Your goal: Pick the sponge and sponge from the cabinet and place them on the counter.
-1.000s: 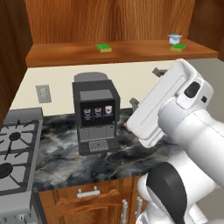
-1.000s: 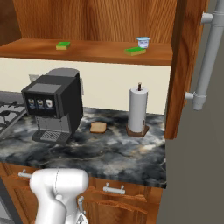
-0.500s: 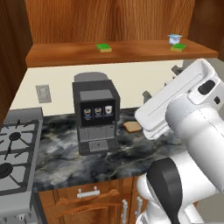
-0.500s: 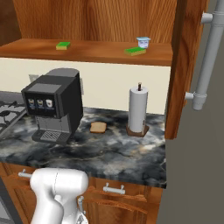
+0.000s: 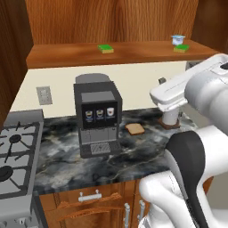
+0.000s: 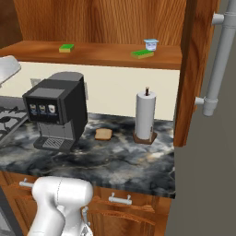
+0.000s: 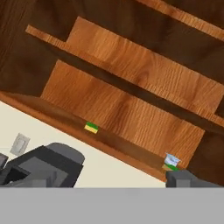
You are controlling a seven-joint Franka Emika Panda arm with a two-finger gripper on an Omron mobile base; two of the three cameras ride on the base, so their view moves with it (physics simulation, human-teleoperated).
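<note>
Arm swung rt; sponges [image 6: 67,48] [image 6: 142,54] at shelf [image 6: 92,54] edge.

**Kitchen backdrop**

Cream wall [image 5: 133,84] with a grey outlet plate [image 5: 44,95]. Lower wood drawers [image 6: 133,209] with silver handles (horizontal). Grey stove top [image 5: 15,156] with black burners at left. Open wood cabinet door with bar handle [image 6: 220,55] at right.

Cabinet shelf [image 6: 92,54], across the upper frame: left sponge [image 6: 66,47], right sponge [image 6: 142,54] just beside a cup [image 6: 150,44]. Counter [image 6: 106,159] (mid-frame) bears coffee machine [image 6: 57,112], bread slice [image 6: 103,134], paper-towel holder [image 6: 145,116].
</note>
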